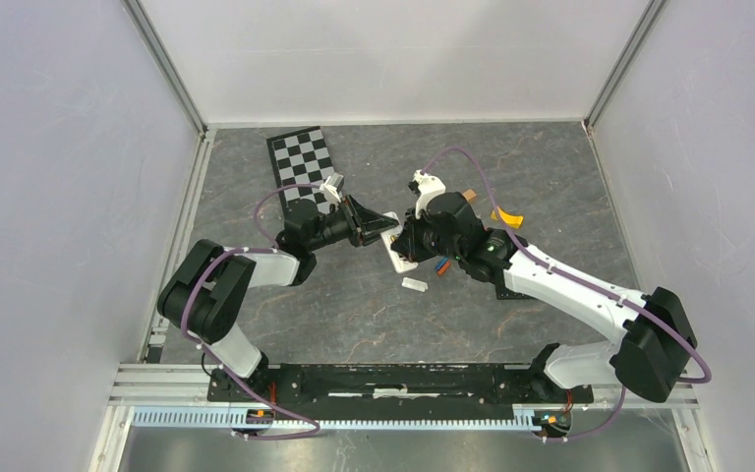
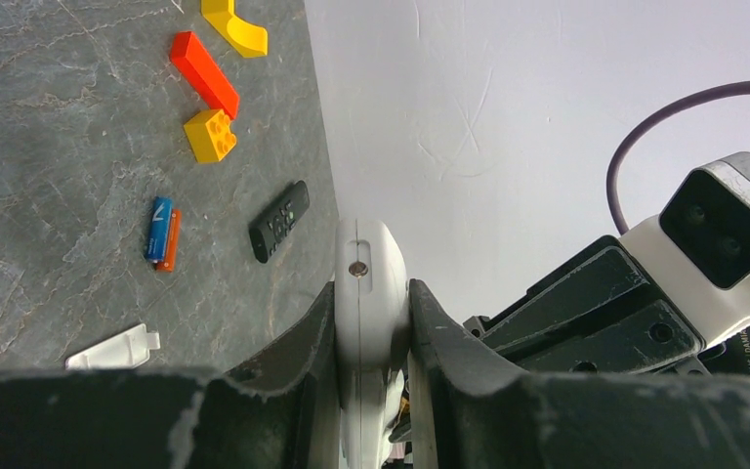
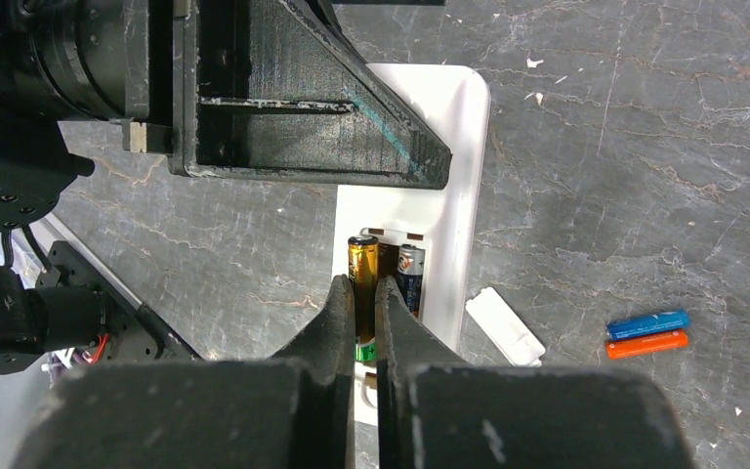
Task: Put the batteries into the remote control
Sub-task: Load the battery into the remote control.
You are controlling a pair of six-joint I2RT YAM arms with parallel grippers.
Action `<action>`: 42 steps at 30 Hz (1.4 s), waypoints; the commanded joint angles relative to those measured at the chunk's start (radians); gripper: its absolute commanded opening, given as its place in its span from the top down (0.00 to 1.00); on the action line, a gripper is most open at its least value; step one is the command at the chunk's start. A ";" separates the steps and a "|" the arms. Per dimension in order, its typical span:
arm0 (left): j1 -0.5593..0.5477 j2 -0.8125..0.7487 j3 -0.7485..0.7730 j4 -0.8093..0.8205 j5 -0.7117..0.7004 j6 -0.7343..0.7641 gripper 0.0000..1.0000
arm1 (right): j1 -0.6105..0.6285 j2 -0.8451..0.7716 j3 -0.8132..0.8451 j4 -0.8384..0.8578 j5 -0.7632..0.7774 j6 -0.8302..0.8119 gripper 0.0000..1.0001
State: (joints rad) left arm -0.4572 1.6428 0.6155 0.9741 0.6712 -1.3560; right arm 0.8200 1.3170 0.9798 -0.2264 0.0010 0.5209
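Observation:
My left gripper point(image 2: 371, 293) is shut on the end of a white remote point(image 2: 369, 254) and holds it on edge; it also shows in the top view point(image 1: 374, 229). In the right wrist view the remote point(image 3: 449, 147) shows its open battery bay. My right gripper point(image 3: 365, 288) is shut with its tips at a gold battery point(image 3: 363, 259) that lies in the bay's left slot. A second, dark battery point(image 3: 410, 274) sits in the slot beside it. A blue battery point(image 3: 647, 323) and an orange battery point(image 3: 646, 343) lie side by side on the table to the right.
The white battery cover point(image 3: 505, 325) lies loose beside the remote. A black remote point(image 2: 279, 221), a red block point(image 2: 204, 74) and yellow blocks point(image 2: 210, 135) lie farther off. A checkerboard point(image 1: 302, 162) lies at the back left. White walls close in the table.

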 commanded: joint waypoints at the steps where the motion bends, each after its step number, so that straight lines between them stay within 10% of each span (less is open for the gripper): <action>1: -0.005 -0.039 0.013 0.062 0.003 -0.015 0.98 | 0.002 -0.022 0.028 -0.025 0.010 -0.001 0.99; 20: -0.005 -0.067 0.012 -0.015 -0.024 0.093 0.98 | -0.001 -0.006 0.130 -0.218 0.002 -0.002 0.99; 42: -0.006 -0.073 0.013 0.008 -0.018 0.047 0.98 | -0.002 0.035 0.109 -0.135 -0.058 0.023 0.76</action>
State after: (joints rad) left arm -0.4595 1.6028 0.6155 0.9154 0.6476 -1.2888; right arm 0.8181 1.3495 1.0756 -0.3969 -0.0513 0.5320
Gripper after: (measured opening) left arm 0.310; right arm 0.219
